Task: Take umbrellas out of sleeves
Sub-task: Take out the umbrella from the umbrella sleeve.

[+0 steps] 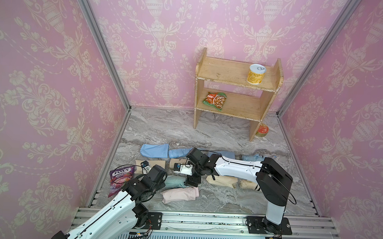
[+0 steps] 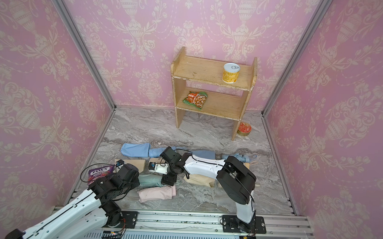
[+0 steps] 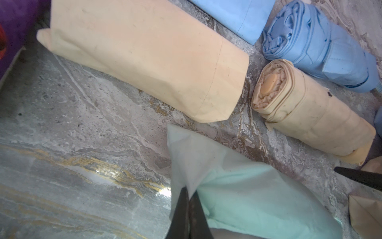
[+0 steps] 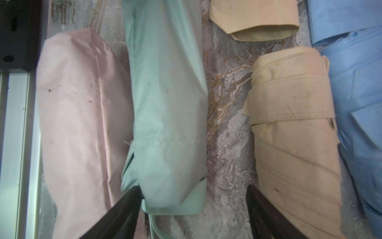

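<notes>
At the near left edge of the marbled surface (image 1: 208, 129), a purple candy bag (image 1: 121, 177) reads "FOX'S BERRIES". No other writing is legible: the print on the yellow can (image 1: 256, 74) and on the packet (image 1: 215, 100) on the wooden shelf (image 1: 221, 72) is too small. The mint sleeve (image 4: 165, 93) lies between a pale pink sleeve (image 4: 82, 124) and a strapped cream umbrella (image 4: 293, 134). Its umbrella is inside, and only the mint handle (image 4: 177, 204) shows at the open end. Left tool (image 3: 189, 192): fingers pressed together, pinching the mint sleeve's closed end. Right tool (image 4: 193, 187): spread wide about the handle end, one finger against the sleeve, the other apart from it beside the cream umbrella. A light blue sleeve (image 1: 154, 150) and a light blue umbrella (image 3: 320, 41) lie in the far row.
</notes>
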`<action>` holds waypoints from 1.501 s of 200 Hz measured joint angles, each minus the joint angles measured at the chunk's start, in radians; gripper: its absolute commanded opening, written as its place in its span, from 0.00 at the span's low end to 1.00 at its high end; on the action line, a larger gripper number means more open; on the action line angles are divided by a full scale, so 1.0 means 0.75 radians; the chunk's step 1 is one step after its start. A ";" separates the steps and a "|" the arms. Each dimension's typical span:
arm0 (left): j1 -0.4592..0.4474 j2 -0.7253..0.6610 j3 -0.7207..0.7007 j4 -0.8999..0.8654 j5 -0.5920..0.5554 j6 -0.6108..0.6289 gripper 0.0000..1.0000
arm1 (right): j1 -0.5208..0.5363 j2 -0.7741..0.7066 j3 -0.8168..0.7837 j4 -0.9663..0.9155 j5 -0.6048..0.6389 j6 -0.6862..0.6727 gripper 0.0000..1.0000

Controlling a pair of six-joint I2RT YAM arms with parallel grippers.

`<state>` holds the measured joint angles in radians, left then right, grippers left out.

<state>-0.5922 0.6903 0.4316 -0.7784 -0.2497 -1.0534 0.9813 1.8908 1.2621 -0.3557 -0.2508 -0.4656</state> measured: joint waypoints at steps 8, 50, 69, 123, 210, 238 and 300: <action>0.000 -0.004 -0.003 0.002 0.000 -0.004 0.00 | 0.005 0.012 0.014 -0.016 0.001 0.006 0.82; 0.000 -0.014 -0.016 0.011 0.000 -0.010 0.00 | 0.021 0.049 0.063 -0.104 -0.018 0.028 0.83; 0.000 -0.016 -0.018 0.013 0.000 -0.014 0.00 | 0.020 0.077 0.104 -0.147 -0.019 0.030 0.81; 0.000 -0.020 -0.024 0.043 0.000 -0.014 0.00 | 0.021 0.163 0.181 -0.216 0.006 0.034 0.75; 0.001 -0.045 -0.045 0.092 -0.013 -0.014 0.00 | 0.021 0.180 0.202 -0.241 0.090 0.033 0.53; 0.025 -0.047 -0.047 0.101 -0.037 0.002 0.00 | 0.021 0.180 0.207 -0.238 0.105 0.031 0.50; 0.163 -0.067 -0.047 0.109 -0.038 0.074 0.00 | 0.019 0.180 0.209 -0.211 0.112 0.026 0.49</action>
<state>-0.4698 0.6399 0.3965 -0.6968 -0.2783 -0.9977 0.9958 2.0258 1.4185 -0.5137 -0.1669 -0.4458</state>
